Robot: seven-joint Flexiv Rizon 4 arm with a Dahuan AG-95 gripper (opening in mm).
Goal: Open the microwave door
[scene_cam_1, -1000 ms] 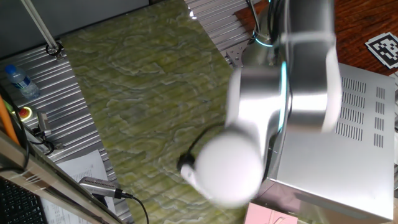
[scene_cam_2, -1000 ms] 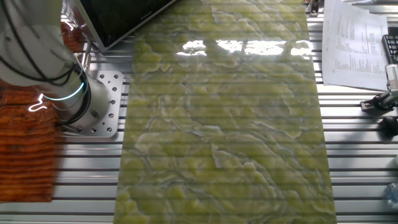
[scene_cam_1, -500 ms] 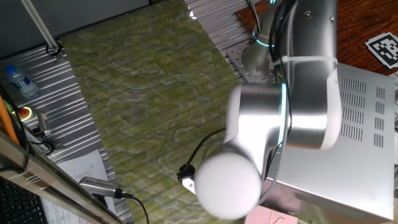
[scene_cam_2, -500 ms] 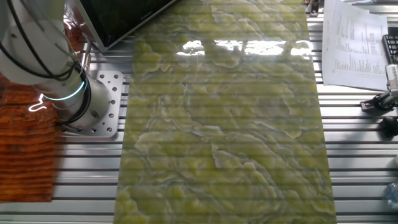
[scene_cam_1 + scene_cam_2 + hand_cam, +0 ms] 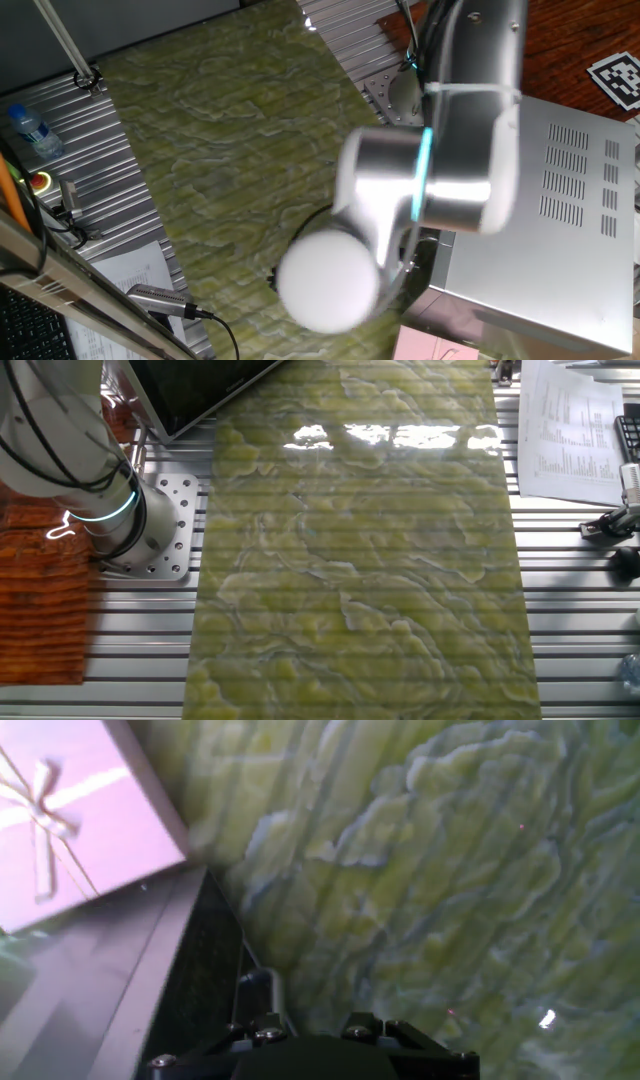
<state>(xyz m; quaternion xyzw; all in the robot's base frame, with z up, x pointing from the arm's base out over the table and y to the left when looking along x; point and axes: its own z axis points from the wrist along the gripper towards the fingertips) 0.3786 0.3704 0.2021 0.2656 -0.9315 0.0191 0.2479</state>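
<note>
No legible text; printed paper sheets (image 5: 568, 430) too small to read.

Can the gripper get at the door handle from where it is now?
Probably yes. In the hand view the handle on the door sits just ahead of the gripper mount, with nothing between; the fingertips themselves are visible at the bottom edge.

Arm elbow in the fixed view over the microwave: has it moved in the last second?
Yes. The arm's round white elbow cap has swung left, away from the microwave casing, which has stayed put, and further out over the green mat.

Brushed-metal microwave (image 5: 560, 230); glossy marbled green mat (image 5: 360, 560)
</note>
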